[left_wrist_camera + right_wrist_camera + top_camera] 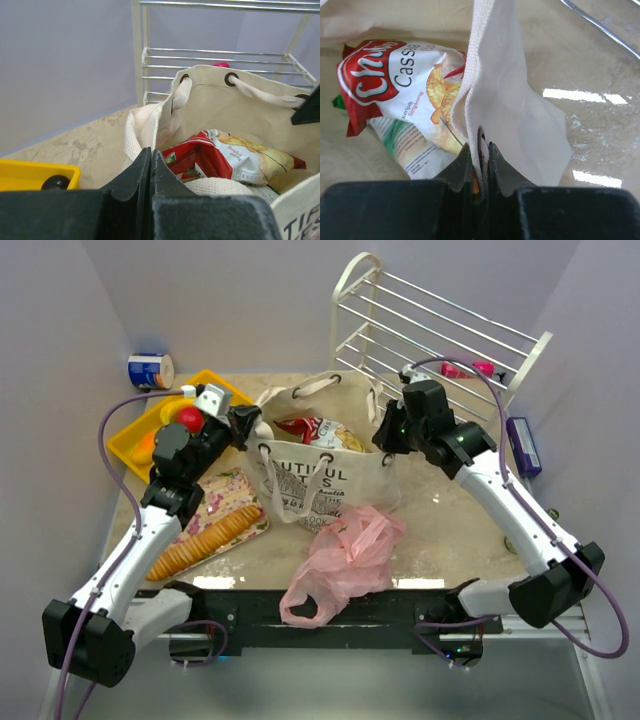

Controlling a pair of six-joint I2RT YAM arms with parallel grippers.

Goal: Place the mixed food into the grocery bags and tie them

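The tote point(320, 475) is matt, coarse-woven cream cloth with metal eyelets point(231, 79); the chip packet point(415, 90) inside it is glossy printed film. In front of the tote, the pink bag point(345, 555) is thin, crinkled, translucent plastic.

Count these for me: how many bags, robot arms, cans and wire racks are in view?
Bags: 2 (canvas tote, pink plastic bag)
Robot arms: 2 (left arm, right arm)
Cans: 1 (blue-and-white can)
Wire racks: 1 (wire rack)
Total: 6
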